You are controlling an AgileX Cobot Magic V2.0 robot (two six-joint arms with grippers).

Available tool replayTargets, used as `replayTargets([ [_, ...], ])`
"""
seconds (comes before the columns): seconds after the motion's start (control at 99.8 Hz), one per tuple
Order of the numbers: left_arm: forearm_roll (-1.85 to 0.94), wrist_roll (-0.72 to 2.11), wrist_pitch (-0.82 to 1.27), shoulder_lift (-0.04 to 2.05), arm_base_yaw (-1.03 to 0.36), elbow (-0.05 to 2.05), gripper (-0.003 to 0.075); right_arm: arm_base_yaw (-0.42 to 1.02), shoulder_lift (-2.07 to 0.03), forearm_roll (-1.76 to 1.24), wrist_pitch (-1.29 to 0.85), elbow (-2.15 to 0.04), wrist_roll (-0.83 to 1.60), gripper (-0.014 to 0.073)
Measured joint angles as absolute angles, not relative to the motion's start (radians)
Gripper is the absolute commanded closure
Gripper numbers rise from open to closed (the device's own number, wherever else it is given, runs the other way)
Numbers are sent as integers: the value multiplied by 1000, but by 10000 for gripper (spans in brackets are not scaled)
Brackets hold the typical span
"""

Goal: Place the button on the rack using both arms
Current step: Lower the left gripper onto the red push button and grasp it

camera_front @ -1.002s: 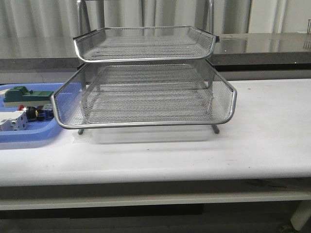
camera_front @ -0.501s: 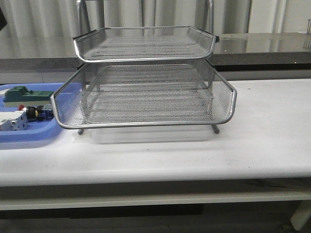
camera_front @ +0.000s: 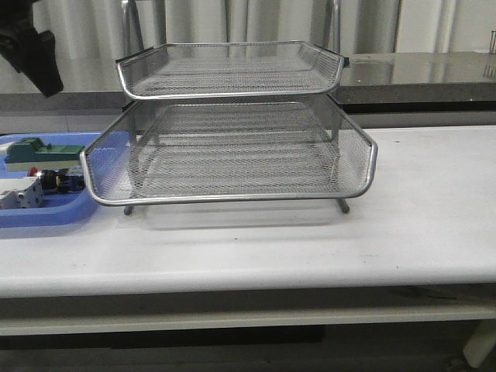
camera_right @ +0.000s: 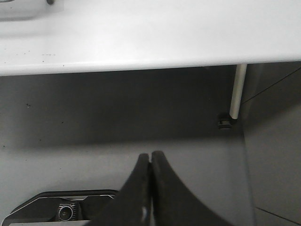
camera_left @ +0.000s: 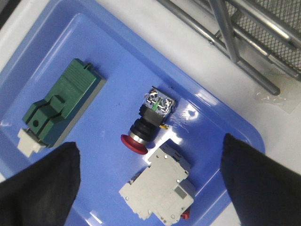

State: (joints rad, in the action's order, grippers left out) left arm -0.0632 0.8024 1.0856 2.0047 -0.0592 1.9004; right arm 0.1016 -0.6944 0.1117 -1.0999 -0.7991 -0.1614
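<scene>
The left arm [camera_front: 31, 46] shows at the upper left of the front view, above and behind the blue tray [camera_front: 46, 217]. Its wrist camera looks down at a slant into that tray [camera_left: 117, 61], and the left gripper [camera_left: 149, 183] stands wide open, 1 dark finger [camera_left: 42, 188] on either side of the view, both apart from everything below.

Taking the tray as landmark, 3 parts lie inside it. The green block [camera_left: 61, 108] sits toward the tray's far end from the rack, flat, with a pale end piece. The button [camera_left: 148, 120] lies on its side near the tray's middle, its red head [camera_left: 135, 143] pointing toward the white block [camera_left: 160, 190] and its wired rear end pointing away from it. The head is just beside the white block; I cannot tell whether they touch. In the front view the green block [camera_front: 39, 151] and white block [camera_front: 19, 194] show clearly in the tray, while the button [camera_front: 62, 182] is only a small dark shape beside the rack's rim.

The rack [camera_front: 232, 139] stands just to the right of the tray on the white table [camera_front: 418, 225], with 2 mesh tiers plainly visible, the lower pulled forward. Its frame rods [camera_left: 244, 42] cross the corner of the left wrist view beyond the tray's edge.

The right gripper [camera_right: 150, 162] is away from the tray, higher than the table top, its fingers pressed together with nothing between them.
</scene>
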Motion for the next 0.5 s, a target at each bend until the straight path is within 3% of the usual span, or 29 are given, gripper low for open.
replayTargets([
  [0.501, -65, 897, 1185, 2302, -59, 2115, 143, 102, -694, 112, -1100, -799, -161, 663],
])
